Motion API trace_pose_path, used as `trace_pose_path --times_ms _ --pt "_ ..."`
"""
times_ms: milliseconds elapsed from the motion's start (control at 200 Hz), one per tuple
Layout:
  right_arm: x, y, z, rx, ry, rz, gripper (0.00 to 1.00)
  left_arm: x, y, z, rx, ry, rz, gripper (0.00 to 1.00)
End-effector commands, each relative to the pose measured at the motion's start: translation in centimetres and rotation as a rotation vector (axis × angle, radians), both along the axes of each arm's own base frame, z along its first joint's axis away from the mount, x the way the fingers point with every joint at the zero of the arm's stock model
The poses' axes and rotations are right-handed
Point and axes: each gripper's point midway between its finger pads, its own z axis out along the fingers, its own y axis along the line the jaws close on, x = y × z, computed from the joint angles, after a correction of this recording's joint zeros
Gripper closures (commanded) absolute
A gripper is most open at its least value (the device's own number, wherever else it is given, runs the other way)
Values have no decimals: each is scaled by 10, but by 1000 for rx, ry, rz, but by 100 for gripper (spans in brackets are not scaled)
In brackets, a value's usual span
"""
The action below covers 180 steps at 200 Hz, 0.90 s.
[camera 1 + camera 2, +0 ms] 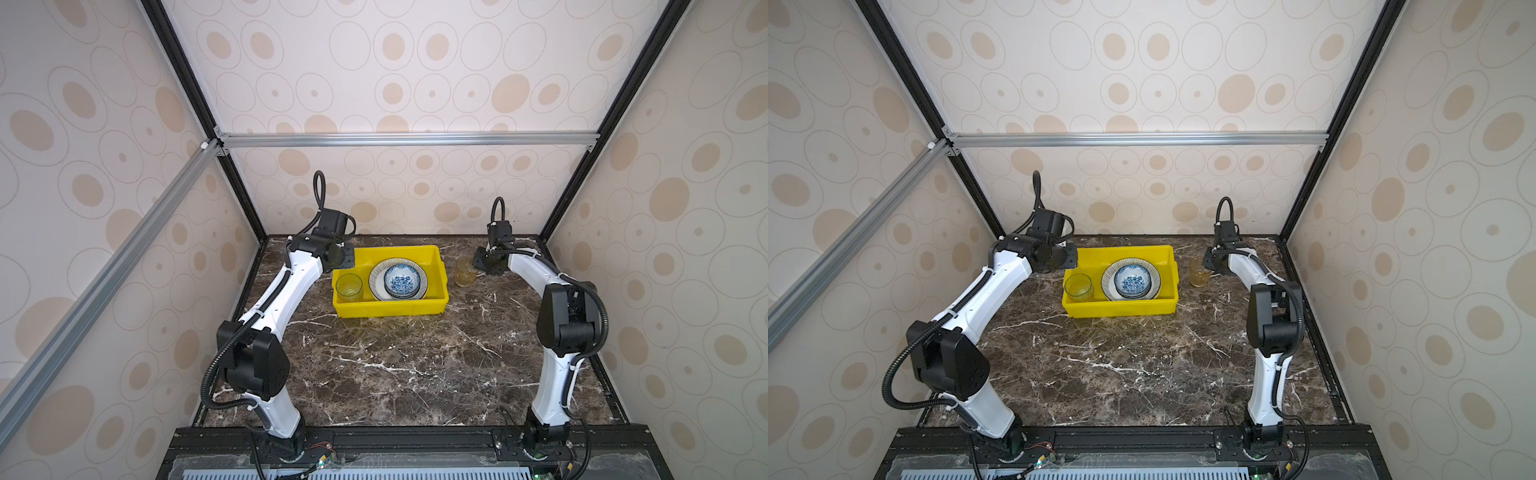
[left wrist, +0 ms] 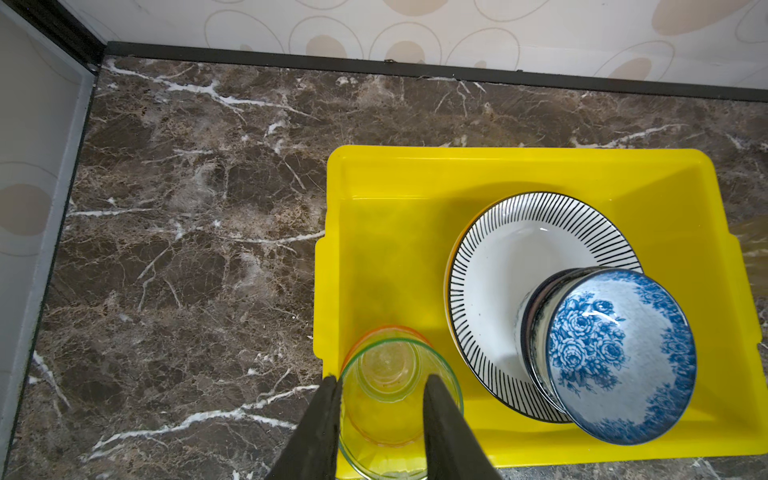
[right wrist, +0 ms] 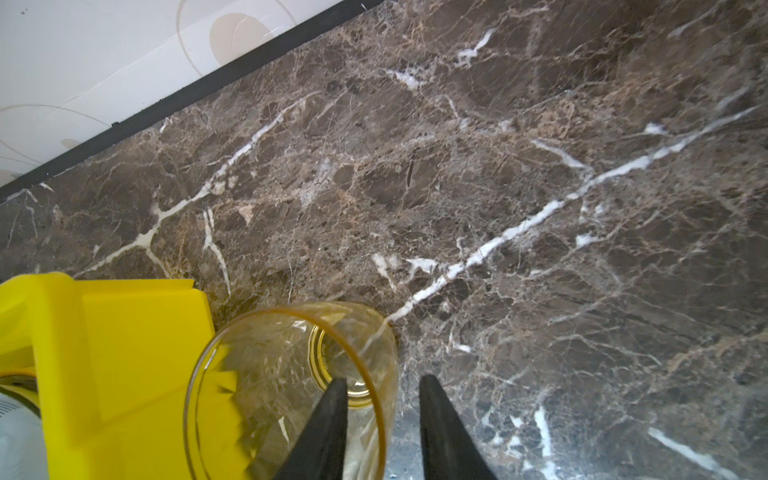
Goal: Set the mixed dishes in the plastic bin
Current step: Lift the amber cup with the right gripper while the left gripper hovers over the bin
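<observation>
Straddling the wall of the amber cup (image 3: 266, 365), my right pincer (image 3: 382, 380) has one finger inside and one outside, jaws apart and not pinching. That cup stands on the marble table (image 3: 540, 208) just beside the yellow bin (image 3: 137, 316). My left pincer (image 2: 384, 382) hangs with jaws parted above the green cup (image 2: 386, 357), which stands in the bin beside the striped plate (image 2: 490, 266) carrying the blue-floral bowl (image 2: 615, 353).

Your yellow bin (image 2: 519, 174) holds a striped plate (image 2: 490, 282) with a blue-floral bowl (image 2: 615, 357) on it. Your left gripper (image 2: 380, 380), jaws parted, hangs over a green-rimmed cup (image 2: 390, 365) in one corner.
</observation>
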Motion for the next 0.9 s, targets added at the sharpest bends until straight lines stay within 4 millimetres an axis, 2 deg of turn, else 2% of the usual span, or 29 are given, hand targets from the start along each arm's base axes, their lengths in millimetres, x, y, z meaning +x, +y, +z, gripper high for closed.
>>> trace_pose_path --times_ms 0,295,550,705,896 --pt "1 -3 -12 -3 36 -2 71 -1 4 21 24 -45 -1 66" --pt "-2 -5 -12 -13 42 1 83 -2 3 19 21 -36 -1 65" --pt "-10 -5 -3 -17 38 9 94 -6 1 18 15 -29 -6 66" --pt "-18 -4 6 -9 37 16 100 -12 -2 23 -2 -35 -21 65" --pt "-34 1 24 15 20 39 100 -21 -13 26 -15 -34 -55 65"
